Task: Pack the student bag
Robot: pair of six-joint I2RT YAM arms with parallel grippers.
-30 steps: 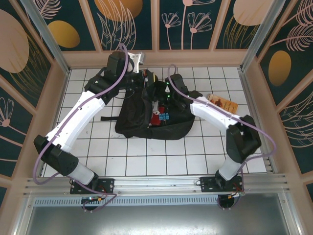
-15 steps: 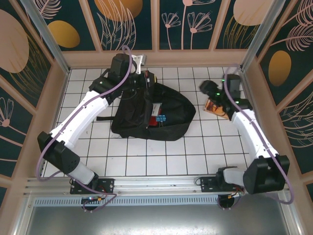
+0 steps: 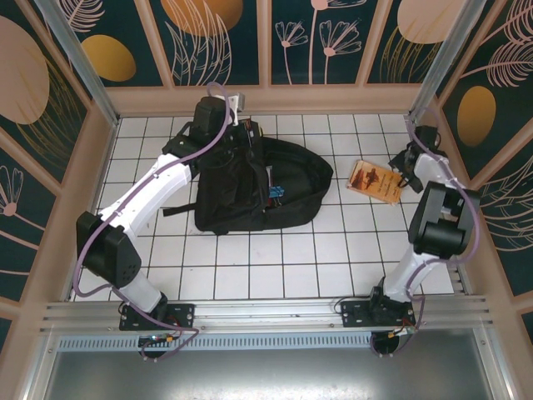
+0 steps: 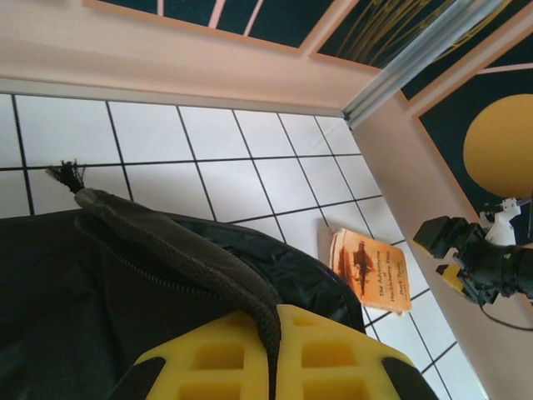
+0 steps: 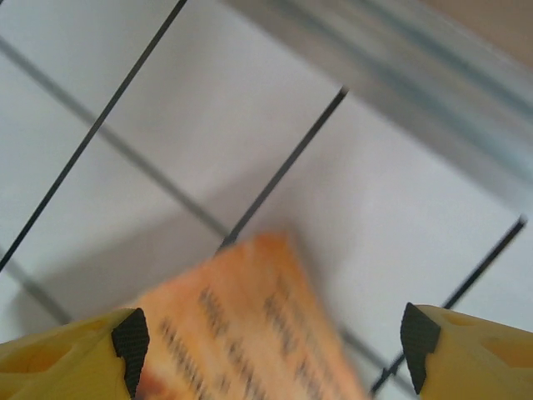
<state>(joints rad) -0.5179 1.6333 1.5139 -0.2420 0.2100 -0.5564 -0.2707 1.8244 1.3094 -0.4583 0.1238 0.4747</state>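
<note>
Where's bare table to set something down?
Free: the tile rows between backpack and the table's near edge; the gap between backpack and book. Crowded: the backpack's far edge, gripped by the left hand; the book, below the open right hand.

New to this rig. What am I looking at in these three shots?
Two robot arms, left and right, are bolted at the table's near edge, each with a two-finger gripper. The overhead shot looks down from behind them; the other two come from wrist cameras. On the tiled table lie a black bag and, to its right, an orange book. The left gripper is shut on the bag's edge. The right gripper is open at the book's corner, holding nothing.
</note>
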